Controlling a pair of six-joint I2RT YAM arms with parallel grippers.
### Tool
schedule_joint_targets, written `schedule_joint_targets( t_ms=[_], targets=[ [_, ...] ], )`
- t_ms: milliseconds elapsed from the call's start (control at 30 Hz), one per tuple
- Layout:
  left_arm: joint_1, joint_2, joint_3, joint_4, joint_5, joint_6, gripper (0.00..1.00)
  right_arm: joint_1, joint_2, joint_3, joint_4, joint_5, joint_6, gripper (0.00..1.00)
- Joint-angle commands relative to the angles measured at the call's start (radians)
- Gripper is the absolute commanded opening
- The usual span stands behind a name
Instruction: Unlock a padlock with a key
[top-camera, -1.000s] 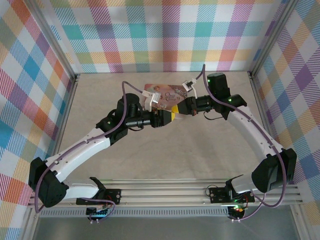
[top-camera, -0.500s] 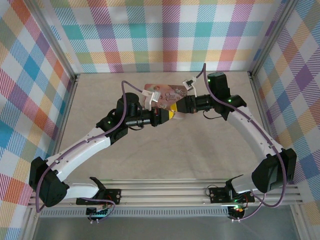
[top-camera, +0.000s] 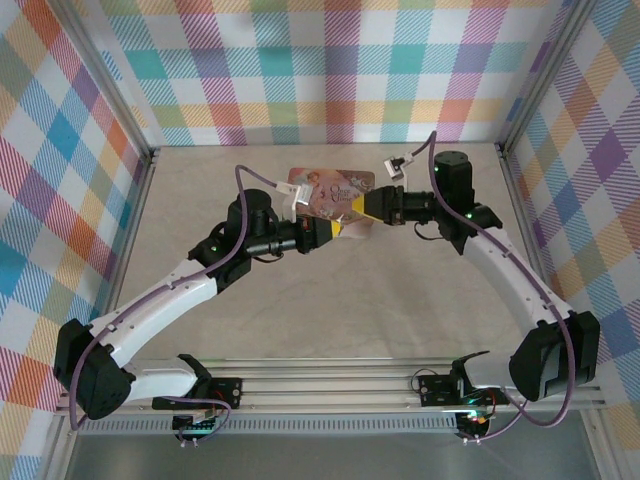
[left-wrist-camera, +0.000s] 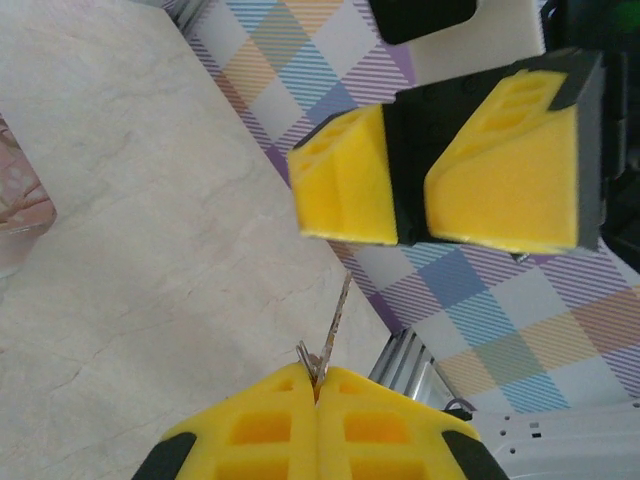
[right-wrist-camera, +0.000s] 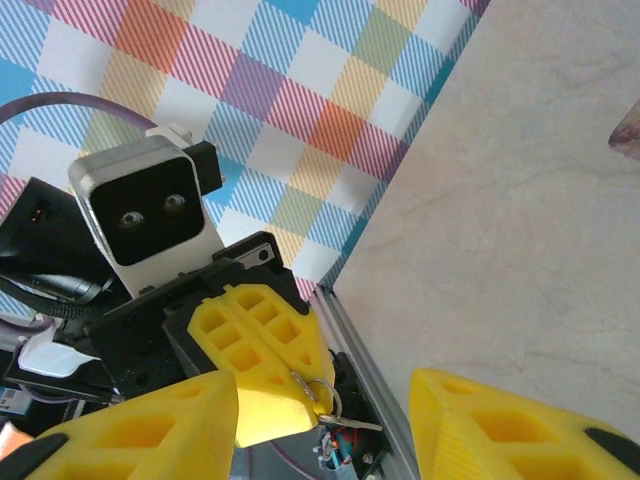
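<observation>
Tightly Pinched Key, Facing Spread Tips

Pinched between the pressed-together tips of the left end effector (left-wrist-camera: 317, 378): the key (left-wrist-camera: 335, 318), thin blade jutting out toward the right end effector (left-wrist-camera: 408, 215). Spread wide, that opposite one, just beyond the blade tip, above the worktop (left-wrist-camera: 130, 200).

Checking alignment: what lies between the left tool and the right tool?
Left wrist view: a thin metal key, pinched in the left tool, points toward the right tool.

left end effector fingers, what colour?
Left end effector fingers are yellow, shut on the key; clearest in left wrist view.
</observation>
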Motion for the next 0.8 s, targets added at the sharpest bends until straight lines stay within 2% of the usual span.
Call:
schedule_joint_targets(
  t_ms=[0, 133, 333, 533, 767],
  targets=[
    [0.01, -0.004, -0.001, 0.065, 0.042, -0.033, 0.0, 0.028, -0.026, -0.027, 0.086, -0.018, 0.048, 0.48],
    [0.01, 0.019, 0.008, 0.084, 0.084, -0.059, 0.0, 0.059, -0.017, -0.037, 0.109, -0.009, 0.052, 0.43],
    [0.01, 0.041, 0.021, 0.09, 0.136, -0.088, 0.0, 0.076, -0.009, -0.034, 0.126, -0.011, 0.045, 0.3],
    [0.012, 0.037, 0.017, 0.083, 0.136, -0.101, 0.0, 0.079, -0.001, -0.022, 0.11, -0.041, 0.03, 0.0],
    [0.015, 0.04, 0.027, 0.053, 0.116, -0.119, 0.0, 0.082, -0.02, -0.001, 0.026, -0.016, -0.019, 0.0]
  ],
)
